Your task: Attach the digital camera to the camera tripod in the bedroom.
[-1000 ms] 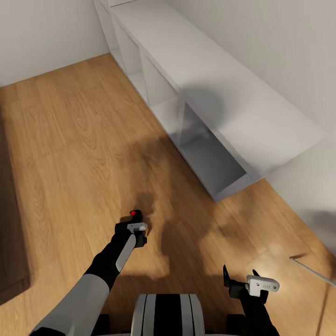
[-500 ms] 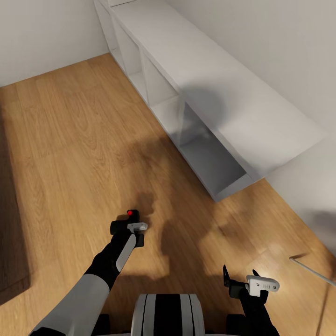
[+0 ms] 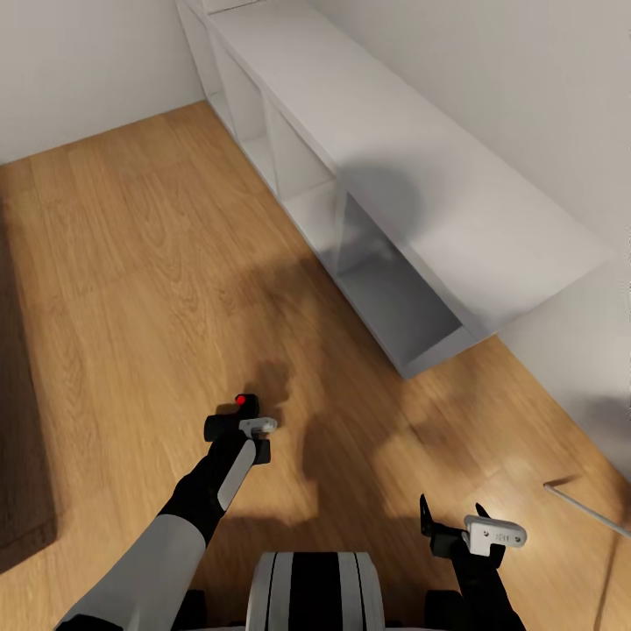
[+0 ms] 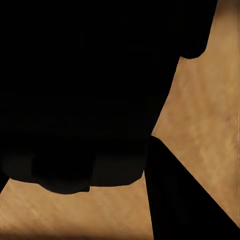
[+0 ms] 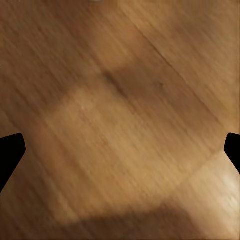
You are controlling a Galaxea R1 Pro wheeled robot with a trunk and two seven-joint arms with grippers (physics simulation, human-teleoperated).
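Observation:
The digital camera (image 3: 230, 423), black with a red button on top, sits in my left gripper (image 3: 238, 431), which is shut on it low over the wood floor. Its dark body (image 4: 85, 90) takes up most of the left wrist view. My right gripper (image 3: 451, 519) hangs open at the lower right with nothing between its fingers. In the right wrist view the right gripper (image 5: 120, 152) shows just its black fingertips (image 5: 10, 152) at the edges, over bare floor. A thin silver leg of the camera tripod (image 3: 585, 508) pokes in at the right edge. The tripod's head is out of view.
Long white cube shelving (image 3: 394, 175) runs along the white wall on the right, its nearest cube open toward me. A dark strip (image 3: 17, 421) lies along the left edge. Light wood floor (image 3: 158, 263) spreads between them.
The left gripper has turned the camera a little, and its red button has shifted slightly left. The right gripper has barely dropped.

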